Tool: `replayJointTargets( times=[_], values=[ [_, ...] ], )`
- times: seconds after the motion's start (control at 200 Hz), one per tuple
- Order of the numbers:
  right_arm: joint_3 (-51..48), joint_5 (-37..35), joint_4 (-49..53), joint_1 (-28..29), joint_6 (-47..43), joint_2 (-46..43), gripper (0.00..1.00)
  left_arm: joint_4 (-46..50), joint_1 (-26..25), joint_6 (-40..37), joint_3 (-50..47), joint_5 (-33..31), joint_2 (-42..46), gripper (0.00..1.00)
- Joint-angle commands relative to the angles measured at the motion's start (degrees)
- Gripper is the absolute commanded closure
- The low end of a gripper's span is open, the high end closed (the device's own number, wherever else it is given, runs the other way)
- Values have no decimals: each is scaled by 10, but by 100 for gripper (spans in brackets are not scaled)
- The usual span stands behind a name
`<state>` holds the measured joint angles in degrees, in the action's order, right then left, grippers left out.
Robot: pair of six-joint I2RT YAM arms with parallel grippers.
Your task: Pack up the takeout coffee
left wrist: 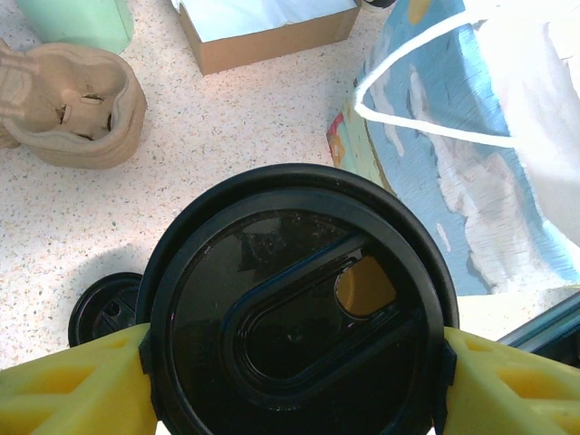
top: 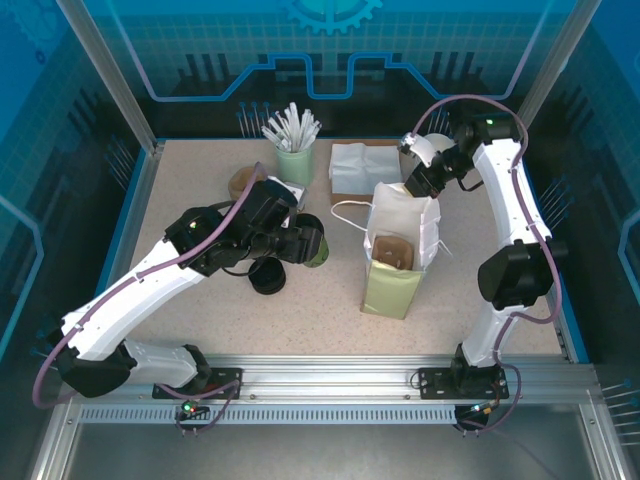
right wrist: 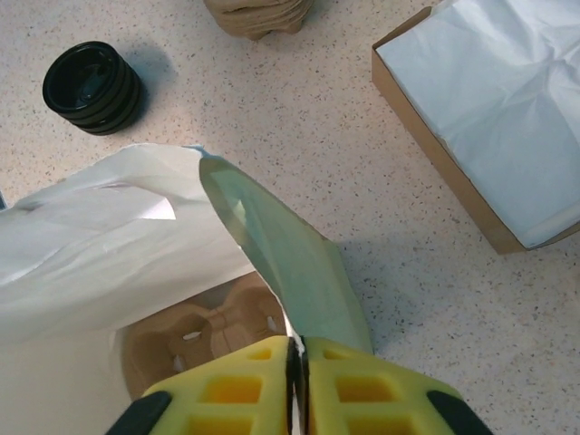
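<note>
L gripper (left wrist: 294, 367) clamps takeout coffee (left wrist: 294, 299) at its sides; axis approx vertical, lid up. R gripper (right wrist: 297, 367) pinched shut on paper bag (right wrist: 109, 245) rim.

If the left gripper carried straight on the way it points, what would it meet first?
Holding the green paper coffee cup with black plastic lid, the left gripper tilts down and away; likely bare speckled tabletop first, then the brown cardboard box of white napkins. Depth unclear.
</note>
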<state>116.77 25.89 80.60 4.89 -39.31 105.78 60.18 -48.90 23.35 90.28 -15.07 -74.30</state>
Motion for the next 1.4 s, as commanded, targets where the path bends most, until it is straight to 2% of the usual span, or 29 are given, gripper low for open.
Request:
replayJointTargets(
  times=[0.0,0.09,0.235,0.425,0.675,1.216,1.396],
  values=[
    [17,5,16,9,-3,5,93,-4,4,-16,21,12,17,30],
    [17,9,7,16,13,-3,100,-5,4,-23,25,15,22,30],
    [12,0,-32,27,70,-21,100,-9,4,-41,36,10,30,29],
    [32,-20,-62,42,195,-25,100,-16,3,-76,65,5,36,29],
    [21,-37,-83,65,295,-45,100,-19,4,-95,99,13,35,29],
    [-46,-129,-106,136,443,-108,100,6,4,-114,181,13,16,27],
    [-24,-135,-98,154,490,-104,100,-31,3,-118,150,13,33,26]
  ],
)
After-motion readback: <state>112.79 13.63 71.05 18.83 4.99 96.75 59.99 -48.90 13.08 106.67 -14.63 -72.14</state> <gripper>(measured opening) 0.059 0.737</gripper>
